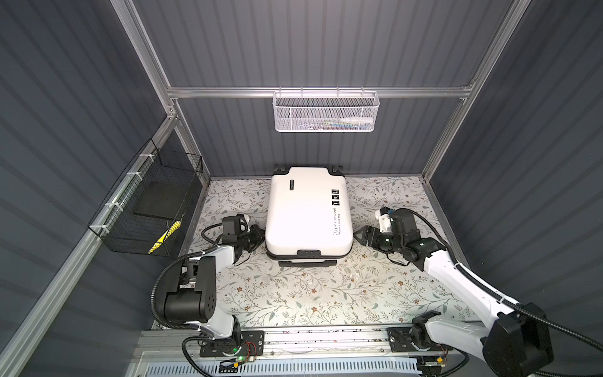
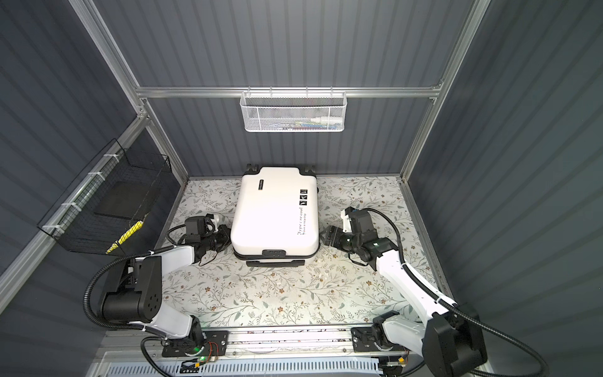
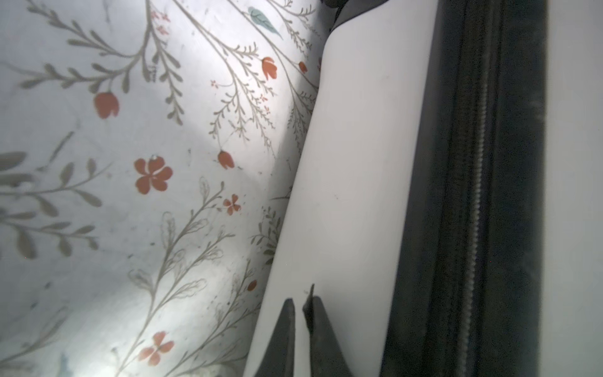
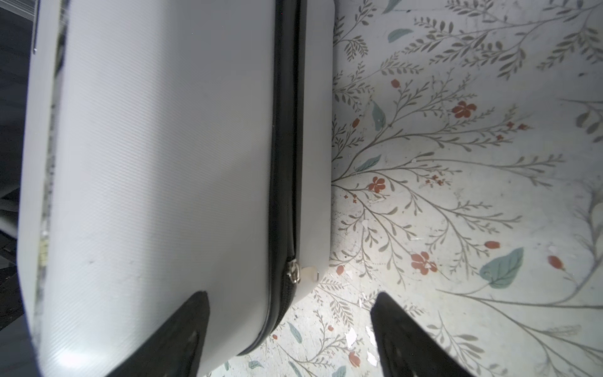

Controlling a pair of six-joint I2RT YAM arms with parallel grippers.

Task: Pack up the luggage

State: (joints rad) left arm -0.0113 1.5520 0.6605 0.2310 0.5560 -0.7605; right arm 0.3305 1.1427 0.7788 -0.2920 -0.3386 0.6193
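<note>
The luggage (image 1: 308,212) (image 2: 274,212) is a white hard-shell suitcase lying flat and closed at the back middle of the floral table, its black handle (image 1: 308,262) facing the front. My left gripper (image 1: 261,236) (image 3: 300,298) is low against its left side; the fingers stand a narrow slit apart with only white shell (image 3: 352,163) behind them, beside the black zipper band (image 3: 476,196). My right gripper (image 1: 359,236) (image 4: 291,293) is open at the right front corner, one finger over the shell (image 4: 163,163), the other over the table. A metal zipper pull (image 4: 293,272) sits at that corner.
A white mesh basket (image 1: 326,112) with small items hangs on the back rail. A black wire basket (image 1: 146,209) on the left wall holds a yellow item (image 1: 164,236). Enclosure walls stand close on three sides, and the floral table (image 1: 293,293) extends in front of the suitcase.
</note>
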